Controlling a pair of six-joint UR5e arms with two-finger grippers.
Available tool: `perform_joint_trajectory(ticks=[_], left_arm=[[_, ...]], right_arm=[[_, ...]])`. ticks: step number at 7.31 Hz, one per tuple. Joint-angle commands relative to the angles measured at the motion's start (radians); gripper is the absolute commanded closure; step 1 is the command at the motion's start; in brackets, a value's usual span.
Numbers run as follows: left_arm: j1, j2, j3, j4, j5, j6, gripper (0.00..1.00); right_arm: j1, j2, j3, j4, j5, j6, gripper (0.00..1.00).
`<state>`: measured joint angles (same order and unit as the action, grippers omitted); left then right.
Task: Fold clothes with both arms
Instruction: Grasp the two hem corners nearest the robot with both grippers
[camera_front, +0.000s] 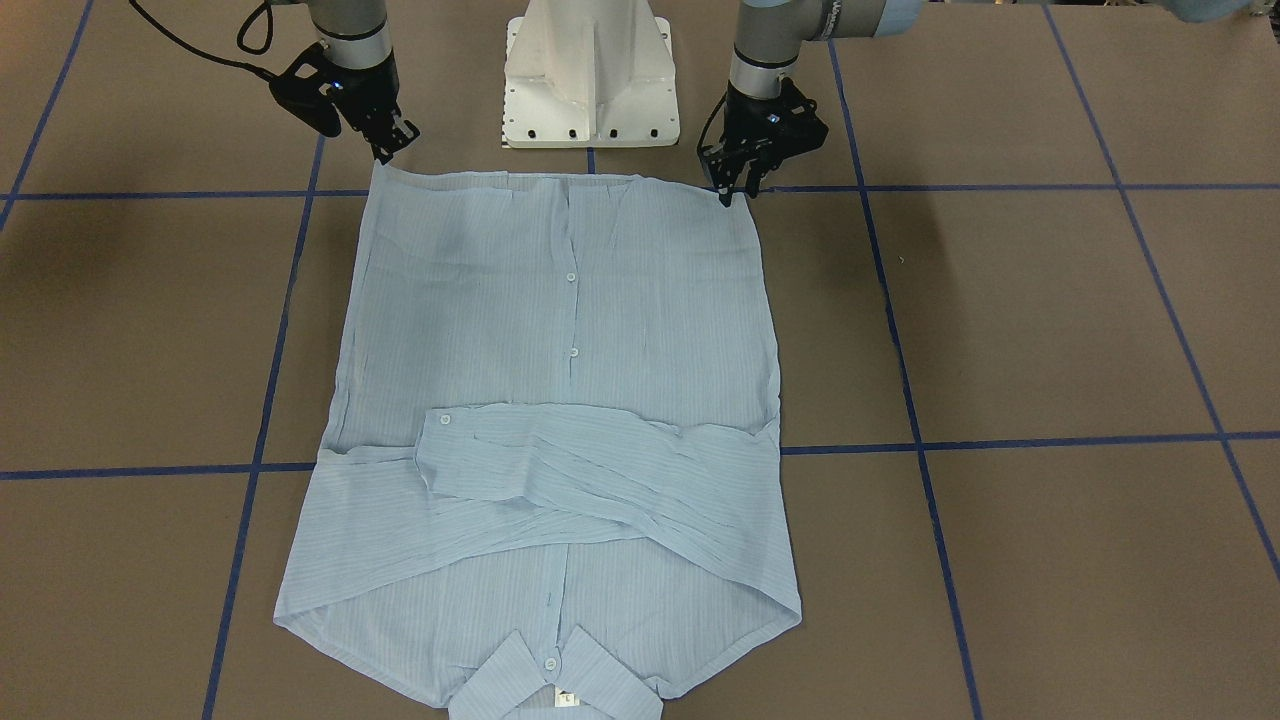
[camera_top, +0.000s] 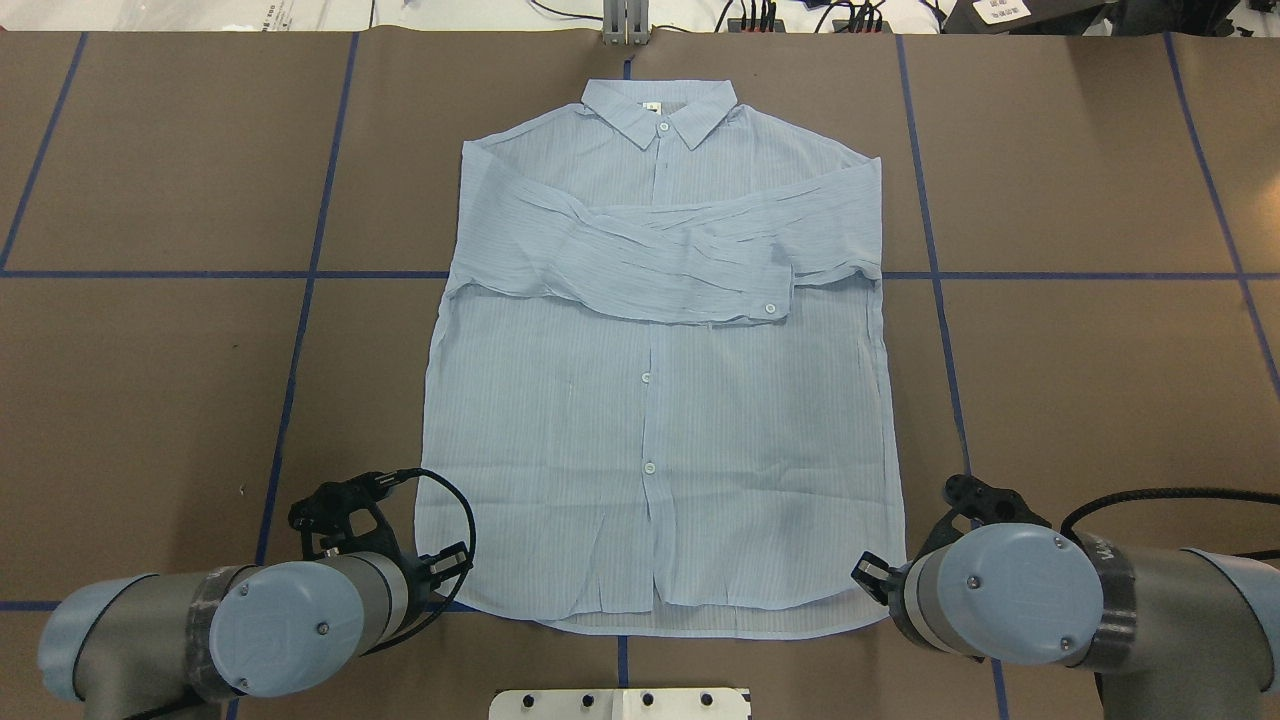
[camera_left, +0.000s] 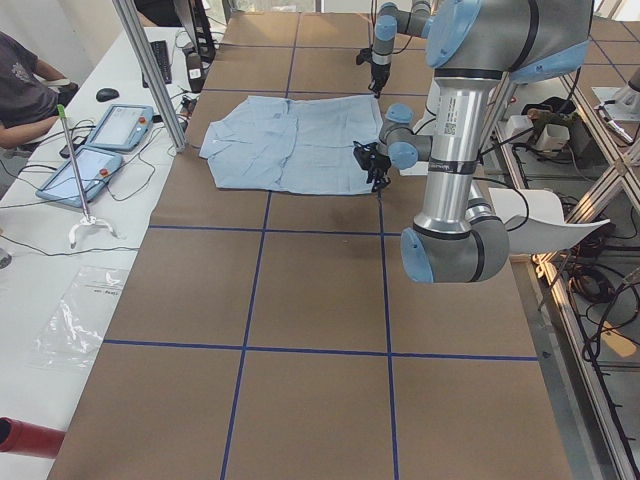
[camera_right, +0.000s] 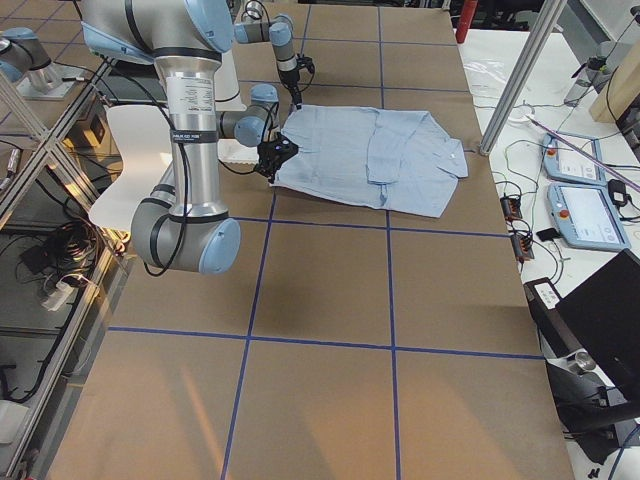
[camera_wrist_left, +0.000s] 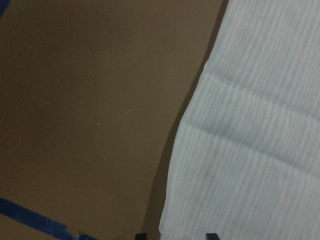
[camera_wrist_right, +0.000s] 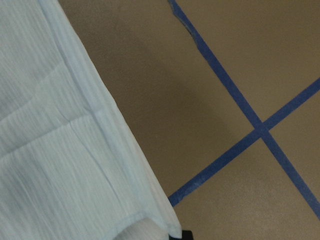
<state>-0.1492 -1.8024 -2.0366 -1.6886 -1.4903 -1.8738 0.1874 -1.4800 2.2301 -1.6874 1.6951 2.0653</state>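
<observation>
On the bench (camera_top: 150, 400) the shirt (camera_top: 660, 400) lies flat, buttons up, sleeves crossed over its chest, running away from both grippers with the collar at its far end. The left gripper (camera_front: 735, 192) sits spread astride one hem corner; the right gripper (camera_front: 385, 152) touches the other, and we cannot tell whether it pinches. We judge the hem-to-collar fold is starting: next both must clamp and lift together

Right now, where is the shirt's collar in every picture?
Exterior front-facing: collar at bottom centre.
Overhead exterior: collar at top centre.
Exterior left: collar at shirt's left end.
Exterior right: collar at shirt's right end.
Left wrist: not in it.
Right wrist: not in it.
Landmark: crossed sleeves beside it.
</observation>
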Motion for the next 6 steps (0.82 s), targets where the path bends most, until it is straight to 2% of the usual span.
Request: perform_joint_trajectory(ticks=[1,2,4,5,6], left_arm=[[0.007,0.001,0.002,0.001,0.005,-0.008,0.84],[0.01,0.003,0.002,0.003,0.004,-0.008,1.0],[0.01,-0.008,-0.01,0.05,0.001,-0.01,1.0],[0.007,-0.015,-0.058,0.093,-0.004,-0.01,1.0],[0.004,-0.002,-0.162,0.124,-0.008,-0.011,1.0]], right_arm=[[0.001,0.0,0.0,0.0,0.0,-0.001,1.0],[0.001,0.001,-0.001,0.0,0.0,-0.001,1.0],[0.001,0.004,0.0,0.0,0.0,-0.001,1.0],[0.004,0.006,0.006,0.0,0.001,0.001,1.0],[0.015,-0.006,0.051,0.0,0.002,0.002,1.0]])
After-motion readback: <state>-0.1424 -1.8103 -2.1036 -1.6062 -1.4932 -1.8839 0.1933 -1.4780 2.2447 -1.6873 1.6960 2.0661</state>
